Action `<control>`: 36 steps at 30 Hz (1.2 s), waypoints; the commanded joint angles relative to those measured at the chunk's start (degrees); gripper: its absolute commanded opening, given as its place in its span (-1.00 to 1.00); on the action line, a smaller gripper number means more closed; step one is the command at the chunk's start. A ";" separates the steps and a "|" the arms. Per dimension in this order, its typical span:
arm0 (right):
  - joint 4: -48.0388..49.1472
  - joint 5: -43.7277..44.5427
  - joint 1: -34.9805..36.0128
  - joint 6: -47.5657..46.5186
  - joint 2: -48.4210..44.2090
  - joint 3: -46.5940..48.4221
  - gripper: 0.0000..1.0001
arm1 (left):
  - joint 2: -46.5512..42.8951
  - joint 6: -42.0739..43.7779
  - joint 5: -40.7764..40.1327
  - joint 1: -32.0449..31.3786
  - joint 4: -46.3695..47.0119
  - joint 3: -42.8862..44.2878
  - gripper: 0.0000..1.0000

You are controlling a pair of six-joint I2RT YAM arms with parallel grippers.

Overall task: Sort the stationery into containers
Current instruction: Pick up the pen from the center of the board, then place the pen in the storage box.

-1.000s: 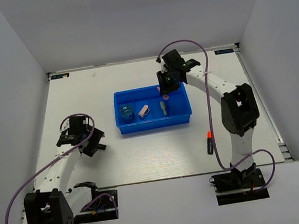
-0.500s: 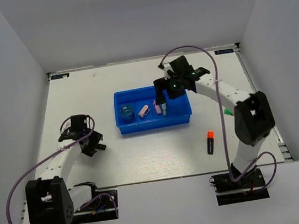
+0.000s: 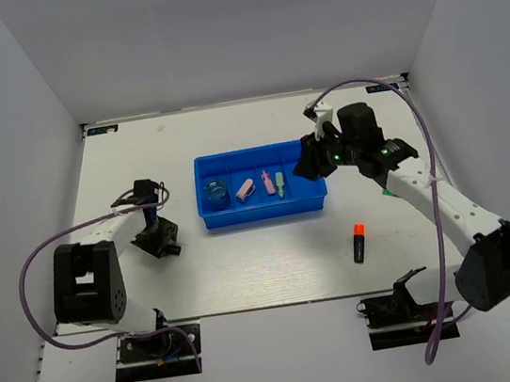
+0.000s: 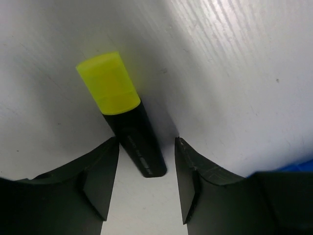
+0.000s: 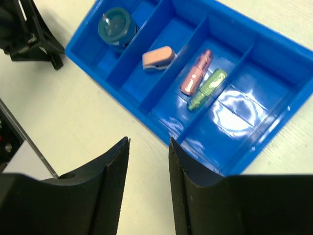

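- Left gripper [image 4: 146, 142]: arm folded low to the table [image 4: 244, 73], fingers spread astride the yellow-capped marker [image 4: 122, 112] lying flat between them.
- Right gripper [image 5: 149, 142]: arm stretched out, fingers slightly apart, empty, above the edge of the blue tray [image 5: 244, 107]; pink tube [image 5: 195, 72] and green tube [image 5: 208, 89] lie just ahead.

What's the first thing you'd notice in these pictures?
The bright blue tray in the middle of the white table, holding a blue roll, a pink tube and a green tube. Then the yellow-capped marker lying between the left arm's fingers, and an orange-capped marker alone on the table near the tray's right end.
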 commanded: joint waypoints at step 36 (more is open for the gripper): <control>-11.77 22.19 -20.78 -11.10 -12.05 -20.52 0.02 | 35.05 27.10 6.80 -36.73 -13.34 81.75 -0.85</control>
